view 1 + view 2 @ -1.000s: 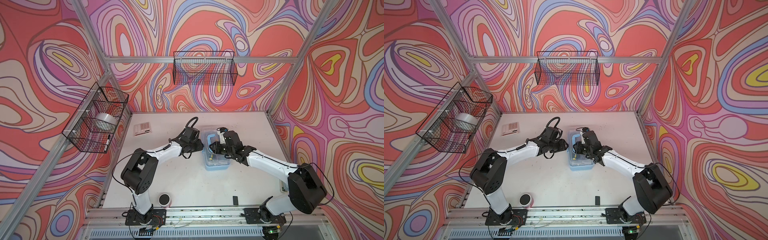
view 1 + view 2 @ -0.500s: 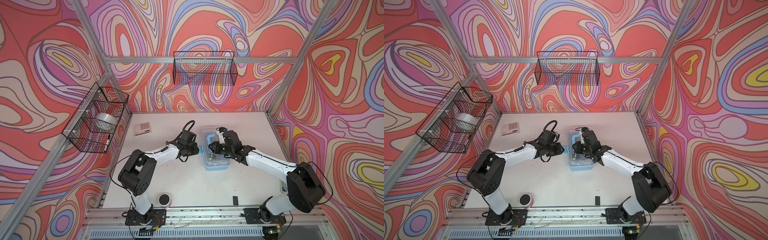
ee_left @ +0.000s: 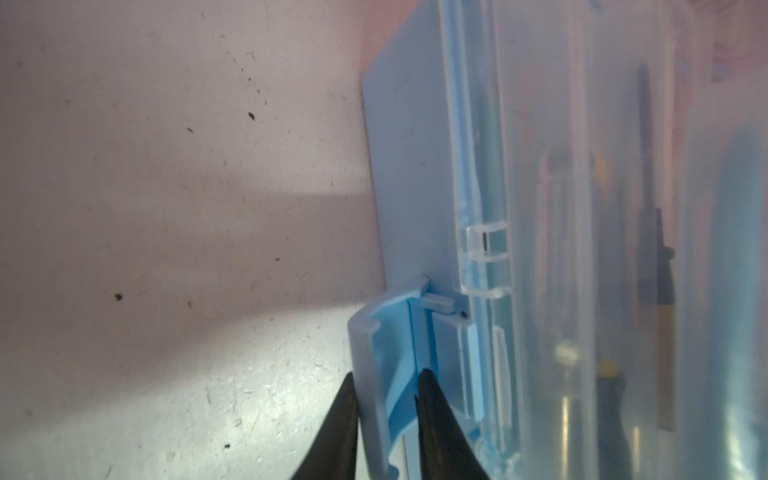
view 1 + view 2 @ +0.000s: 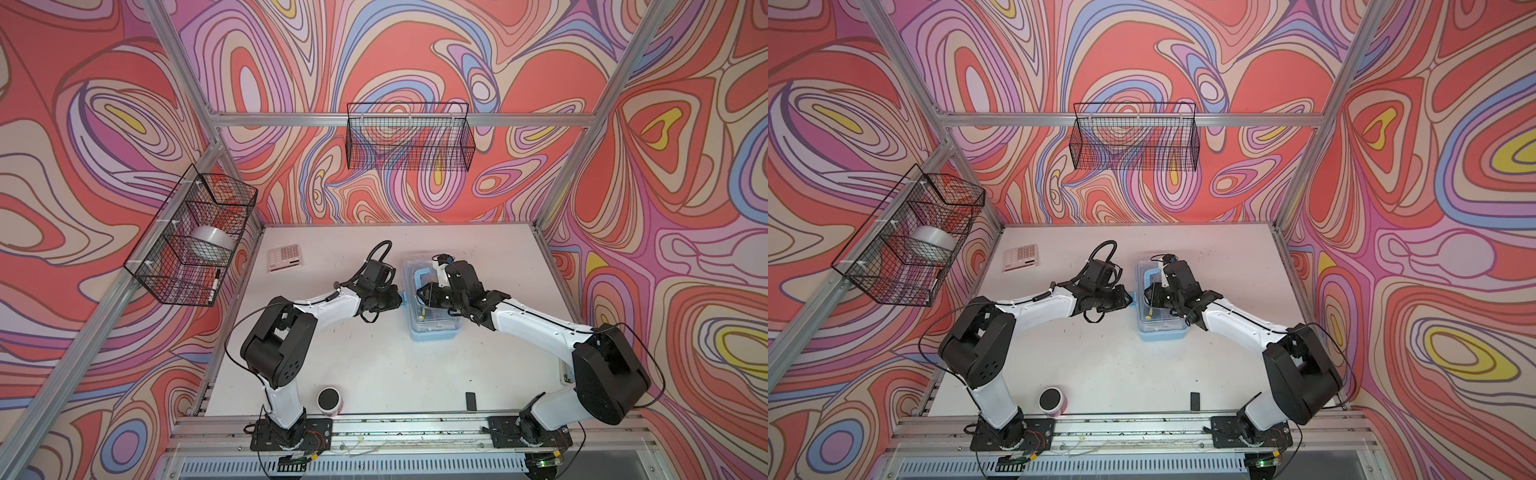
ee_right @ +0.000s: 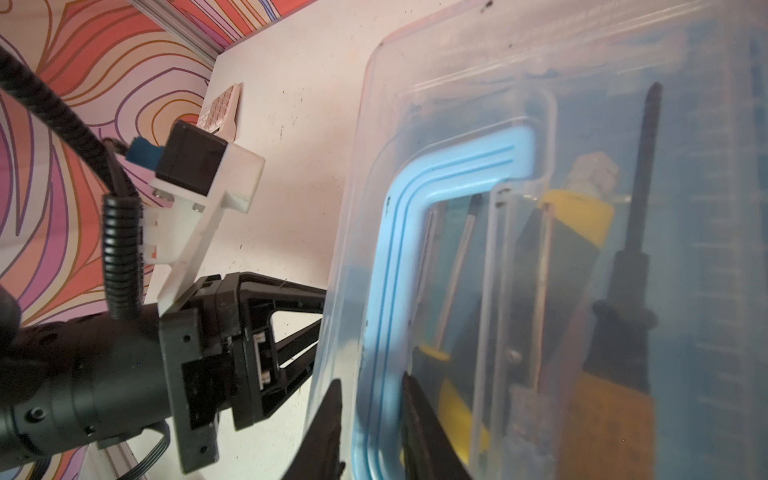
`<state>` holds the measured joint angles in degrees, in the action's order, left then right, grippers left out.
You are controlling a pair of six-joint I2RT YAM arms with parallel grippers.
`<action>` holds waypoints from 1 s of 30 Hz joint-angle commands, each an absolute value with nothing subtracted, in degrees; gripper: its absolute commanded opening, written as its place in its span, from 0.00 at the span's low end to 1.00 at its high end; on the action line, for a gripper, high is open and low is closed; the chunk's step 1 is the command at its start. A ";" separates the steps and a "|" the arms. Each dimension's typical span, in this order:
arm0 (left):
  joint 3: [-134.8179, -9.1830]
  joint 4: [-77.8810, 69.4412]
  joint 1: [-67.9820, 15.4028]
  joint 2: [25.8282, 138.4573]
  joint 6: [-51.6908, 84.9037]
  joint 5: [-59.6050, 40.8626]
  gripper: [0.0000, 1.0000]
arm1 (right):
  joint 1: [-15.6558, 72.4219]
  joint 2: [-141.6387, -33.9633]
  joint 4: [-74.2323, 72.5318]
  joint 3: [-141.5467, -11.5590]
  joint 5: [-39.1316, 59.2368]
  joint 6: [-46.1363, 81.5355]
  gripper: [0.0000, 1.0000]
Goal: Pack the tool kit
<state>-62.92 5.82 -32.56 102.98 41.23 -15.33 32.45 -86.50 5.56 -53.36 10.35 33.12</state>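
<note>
Arms (image 4: 324, 305) bent inward; left tool (image 3: 384, 376) straddles latch (image 3: 368, 353); right tool (image 5: 372, 380) pinches handle (image 5: 399, 195).

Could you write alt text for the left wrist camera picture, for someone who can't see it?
Two black fingertips of the left gripper straddle the blue latch on the side of a light blue case on a speckled white table. Through its clear lid, tools show dimly.

Case (image 4: 434, 328) sits mid-table (image 4: 374, 365), calculator (image 4: 284, 257) behind-left, cup (image 4: 329, 400) front-left; left pincer (image 3: 384, 376) at its left latch (image 3: 399, 316), right pincer (image 5: 371, 382) astride its handle (image 5: 457, 153).
</note>
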 commanded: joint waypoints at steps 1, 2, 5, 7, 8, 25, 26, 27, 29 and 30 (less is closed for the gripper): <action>-64.81 5.52 -32.26 104.28 41.87 -16.14 0.18 | 32.72 -89.21 11.20 -52.56 10.12 33.12 0.25; -64.78 5.37 -32.10 104.40 42.08 -16.32 0.17 | 32.70 -89.25 11.17 -52.56 10.06 33.12 0.25; -64.81 5.20 -31.84 104.49 42.28 -16.42 0.15 | 32.70 -89.13 11.17 -52.59 10.03 33.09 0.25; -64.69 5.03 -31.49 104.41 42.45 -16.43 0.14 | 32.68 -88.97 11.16 -52.47 9.88 33.13 0.25; -64.61 4.93 -31.25 104.33 42.65 -16.52 0.14 | 32.61 -88.95 11.25 -52.47 9.78 33.13 0.25; -63.47 6.72 -30.06 99.21 42.45 -15.47 0.13 | 32.39 -87.98 10.75 -51.68 10.11 33.20 0.24; -63.61 7.04 -30.06 98.91 42.39 -15.38 0.13 | 32.37 -87.98 10.73 -51.68 10.23 33.22 0.25; -63.57 7.33 -30.07 98.51 42.29 -15.35 0.13 | 32.35 -87.90 10.65 -51.76 10.27 33.22 0.25; -63.63 7.96 -30.12 97.72 42.12 -15.16 0.13 | 32.35 -87.76 10.55 -51.68 10.39 33.22 0.25; -63.63 8.07 -30.06 97.33 42.02 -15.01 0.13 | 32.36 -87.77 10.60 -51.73 10.38 33.22 0.24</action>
